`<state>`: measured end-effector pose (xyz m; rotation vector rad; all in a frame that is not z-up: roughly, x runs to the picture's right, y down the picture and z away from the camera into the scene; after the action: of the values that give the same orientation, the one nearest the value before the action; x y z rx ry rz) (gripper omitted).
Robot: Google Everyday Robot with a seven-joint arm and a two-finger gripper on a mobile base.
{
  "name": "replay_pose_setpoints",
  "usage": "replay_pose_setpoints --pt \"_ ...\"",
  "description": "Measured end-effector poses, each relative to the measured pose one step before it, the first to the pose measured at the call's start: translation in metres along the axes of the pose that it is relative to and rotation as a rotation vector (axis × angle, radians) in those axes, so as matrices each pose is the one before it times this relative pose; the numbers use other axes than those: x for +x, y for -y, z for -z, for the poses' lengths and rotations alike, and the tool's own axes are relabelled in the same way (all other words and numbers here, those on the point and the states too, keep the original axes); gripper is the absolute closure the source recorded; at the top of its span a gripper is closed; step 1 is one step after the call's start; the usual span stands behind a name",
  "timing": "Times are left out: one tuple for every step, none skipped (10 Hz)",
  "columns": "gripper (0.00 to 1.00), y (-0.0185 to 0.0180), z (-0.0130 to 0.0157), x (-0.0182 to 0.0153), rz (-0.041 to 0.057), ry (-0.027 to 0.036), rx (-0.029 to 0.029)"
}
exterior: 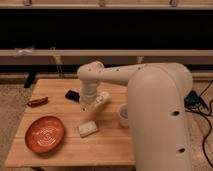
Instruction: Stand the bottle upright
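My gripper's white body [102, 98] is tilted over the middle of the wooden table [110, 145], its top pointing up and to the right. My gripper [91, 103] hangs from the white arm [150, 95] and is shut.
A white cup [123, 115] stands right of the gripper. A pale flat pack [87, 128] lies in front of it. A red plate [45, 134] is at the front left, with a black object [72, 95] and a reddish-brown object [37, 102] at the left.
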<state>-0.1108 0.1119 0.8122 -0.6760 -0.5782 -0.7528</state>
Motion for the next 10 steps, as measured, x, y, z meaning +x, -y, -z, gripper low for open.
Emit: replay_pose_setpoints --pt "1.00 0.00016 0.00823 -0.00181 0.01621 0.03277 0.02683" --pt "1.00 0.00006 0.00803 -0.00158 0.01423 0.02422 0.01983" --pt "1.00 0.00066 0.00879 -0.00214 0.01658 0.02196 0.02103" --pt "1.00 0.00026 0.00503 -0.00152 0.01125 0.01473 0.01346" --pt "1.00 -0.00026 0.00910 -0.00142 0.01564 0.02281 0.02562" --pt "1.00 0.00056 0.00697 -0.00102 0.01208 0.01977 0.02351" --pt "1.00 -0.00003 0.00573 -0.00155 0.01073 0.02374 0.02031" --pt "1.00 -0.00119 0.00626 -0.00003 0.00474 0.03302 0.02159" --pt "1.00 -0.00131 0.00300 0.00019 0.00090 0.03300 0.01884" --pt "1.00 -0.00078 -0.00149 0.00139 -0.00128 0.02430 0.01227"
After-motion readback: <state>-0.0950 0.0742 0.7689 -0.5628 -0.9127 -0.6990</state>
